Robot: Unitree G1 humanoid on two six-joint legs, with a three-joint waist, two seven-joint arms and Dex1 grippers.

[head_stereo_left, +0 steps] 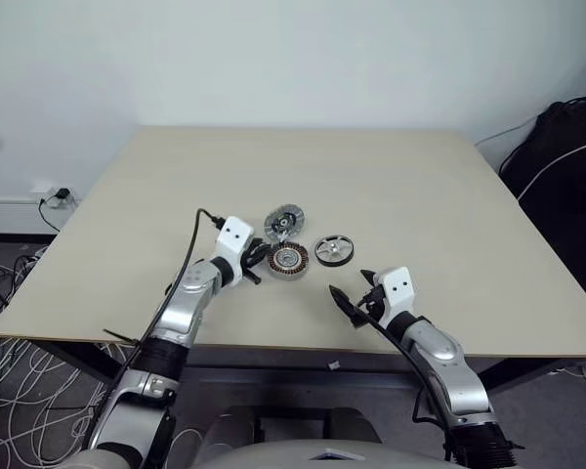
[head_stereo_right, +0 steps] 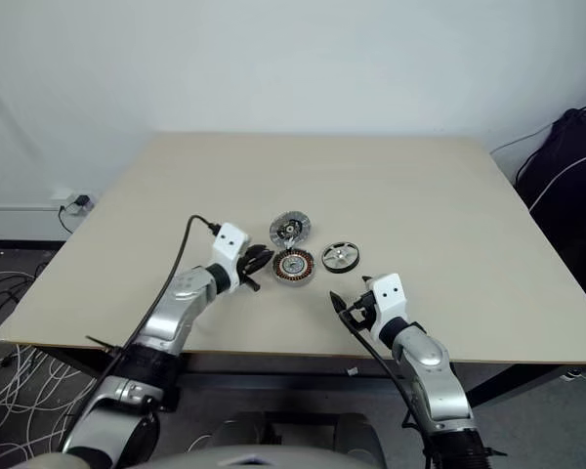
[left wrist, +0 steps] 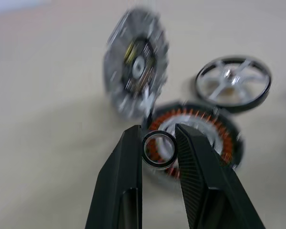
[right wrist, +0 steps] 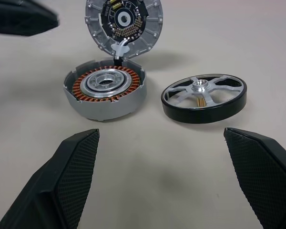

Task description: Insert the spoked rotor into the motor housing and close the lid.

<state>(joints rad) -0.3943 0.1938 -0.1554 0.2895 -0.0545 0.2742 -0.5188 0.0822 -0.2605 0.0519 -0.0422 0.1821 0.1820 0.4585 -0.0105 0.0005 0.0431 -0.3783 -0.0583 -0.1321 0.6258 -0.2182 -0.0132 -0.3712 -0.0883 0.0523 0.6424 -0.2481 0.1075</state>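
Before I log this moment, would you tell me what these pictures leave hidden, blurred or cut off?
- Left wrist view: the lid is smeared by motion blur, so its ribs are unreadable.
- Same view: the left gripper and the small ring it pinches cover part of the motor housing.
- Right wrist view: the open right gripper is cut off by the bottom edge.
- Head views: the spoked rotor is too small to show its hub in detail.

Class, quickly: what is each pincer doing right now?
Left pincer: shut on a small thin ring.
Right pincer: open, holding nothing.
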